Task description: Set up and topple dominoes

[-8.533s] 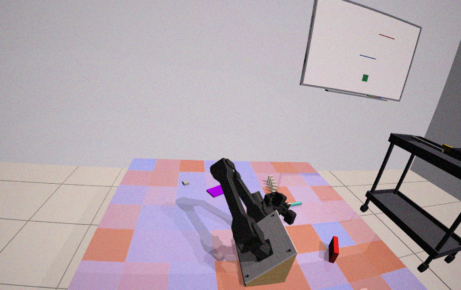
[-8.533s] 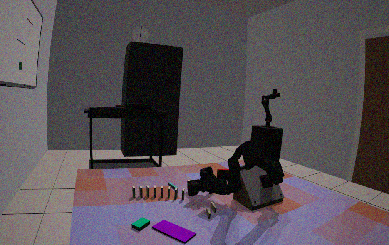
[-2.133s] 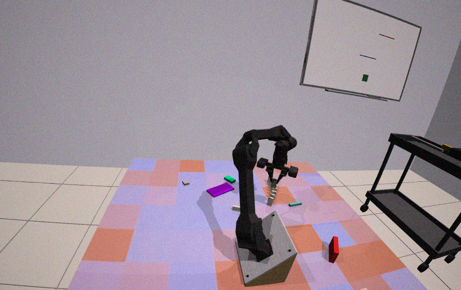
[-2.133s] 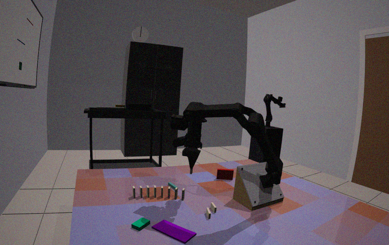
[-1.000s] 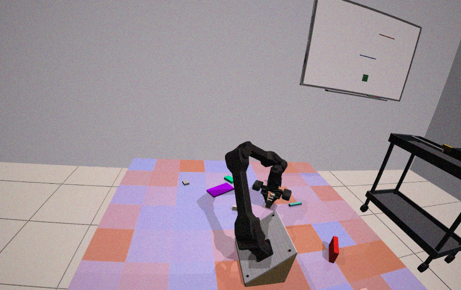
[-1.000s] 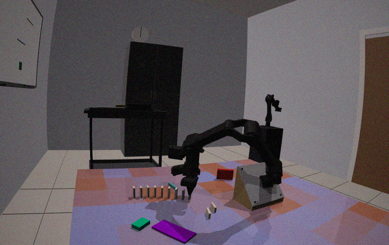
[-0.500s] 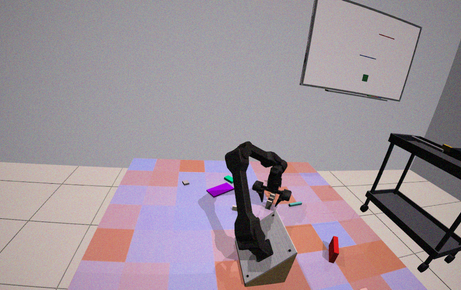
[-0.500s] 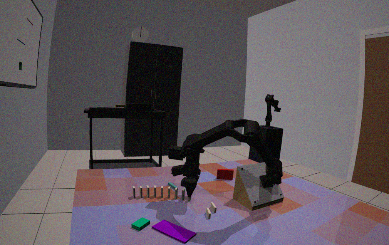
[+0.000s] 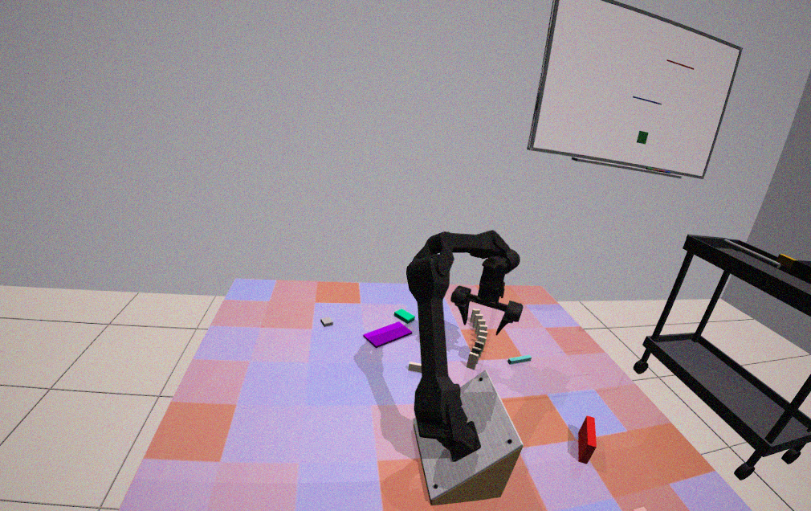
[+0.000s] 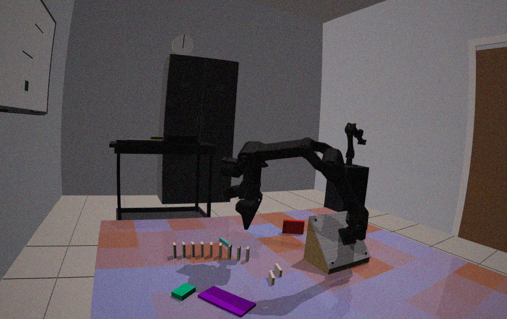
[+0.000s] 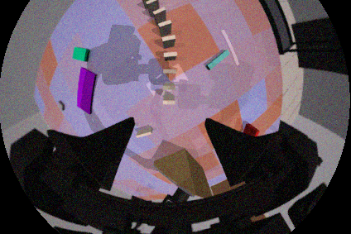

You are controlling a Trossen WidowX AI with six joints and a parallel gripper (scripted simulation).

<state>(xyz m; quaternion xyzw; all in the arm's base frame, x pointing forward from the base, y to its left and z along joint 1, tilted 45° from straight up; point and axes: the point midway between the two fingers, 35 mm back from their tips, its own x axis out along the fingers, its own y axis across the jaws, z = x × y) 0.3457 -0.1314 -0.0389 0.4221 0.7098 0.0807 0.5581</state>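
A slightly curved row of several cream dominoes (image 9: 481,331) (image 10: 211,249) (image 11: 168,42) stands upright on the patchwork mat, evenly spaced as far as I can tell. The end domino nearest the arm's base (image 9: 472,360) (image 10: 247,254) (image 11: 168,97) stands upright and free of the fingers. Two loose dominoes lie off the row, between it and the base: one (image 10: 271,277) beside the other (image 10: 278,270). Only one loose domino (image 9: 415,366) (image 11: 144,131) shows in the other views. My gripper (image 9: 482,329) (image 10: 246,228) (image 11: 170,121) is wide open and empty, above the near part of the row.
A teal bar (image 9: 519,359) (image 10: 225,242) (image 11: 218,59) lies beside the row. A green block (image 9: 404,315) (image 10: 183,291) (image 11: 80,54) and purple slab (image 9: 387,334) (image 10: 226,301) (image 11: 86,91) lie on the other side. A red block (image 9: 587,439) (image 10: 293,226) stands beyond the wedge-shaped base (image 9: 488,412).
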